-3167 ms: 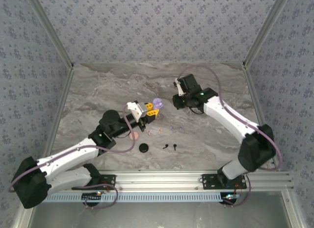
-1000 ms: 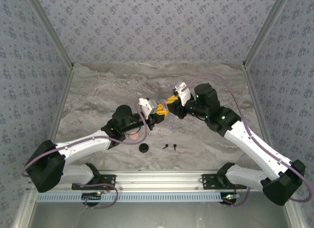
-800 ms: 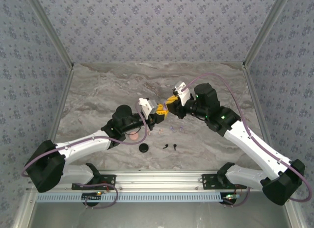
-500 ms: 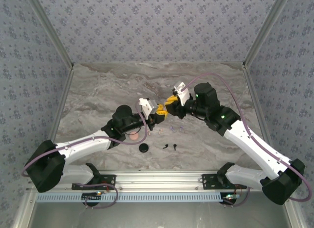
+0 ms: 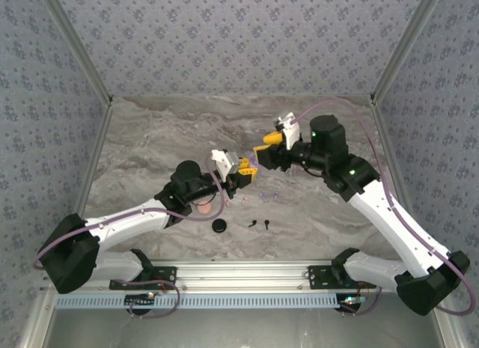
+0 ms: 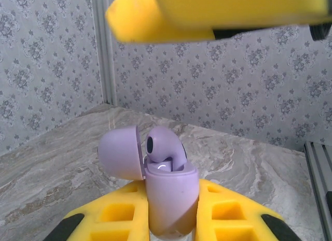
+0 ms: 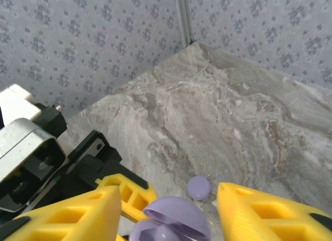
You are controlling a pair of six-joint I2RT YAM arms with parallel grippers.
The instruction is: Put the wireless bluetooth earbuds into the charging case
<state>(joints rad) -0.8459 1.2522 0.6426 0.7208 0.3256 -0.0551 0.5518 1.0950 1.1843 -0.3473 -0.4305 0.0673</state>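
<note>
Lilac case (image 6: 172,199) between left gripper's (image 6: 171,192) jaws

place: robot lab cell | evidence: patterned panel walls (image 5: 239,41), marble-look table (image 5: 165,131), aluminium rail (image 5: 254,272)

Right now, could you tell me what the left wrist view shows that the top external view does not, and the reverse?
Left wrist: the lilac case has its lid open with a lilac earbud seated inside, and a yellow finger of the right claw passes overhead, apart from it. Top external: a black case, a pink case, black earbuds and pale earbuds lie loose on the table. Both: the left claw holding the lilac case.
</note>
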